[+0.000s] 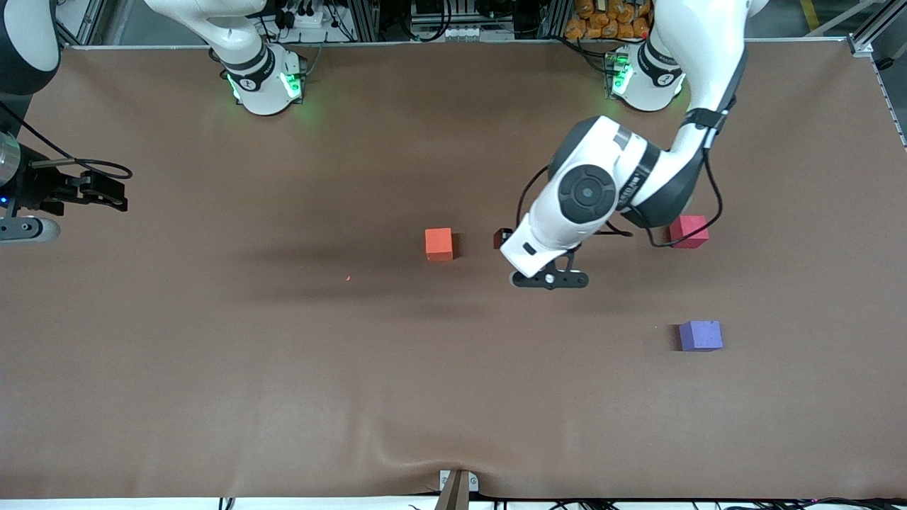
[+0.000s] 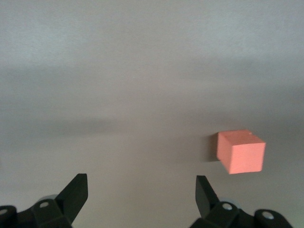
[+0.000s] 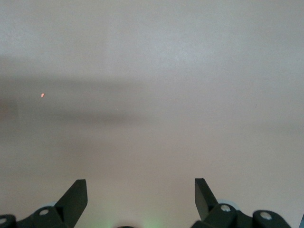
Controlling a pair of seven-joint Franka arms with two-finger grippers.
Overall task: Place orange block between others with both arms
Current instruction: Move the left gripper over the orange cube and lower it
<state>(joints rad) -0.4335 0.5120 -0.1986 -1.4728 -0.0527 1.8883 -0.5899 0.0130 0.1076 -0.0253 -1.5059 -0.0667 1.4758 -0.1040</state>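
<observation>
Orange block (image 1: 438,244) sat mid-table, your left gripper (image 2: 141,192) empty, fingers apart beside it, right gripper (image 3: 140,194) likewise spread, waiting at table's edge.

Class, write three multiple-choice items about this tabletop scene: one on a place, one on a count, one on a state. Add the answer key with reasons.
1. Which cube lies nearest the front camera?
A. purple-blue cube
B. orange block
C. red-pink cube

2. How many cubes are on the table?
A. two
B. three
C. five

3. The left pincer is
A. shut on a cube
B. open, holding nothing
C. out of view

Key: A, it sits lowest in the front view; B, one of each colour; B, the left wrist view shows its fingers apart.
</observation>
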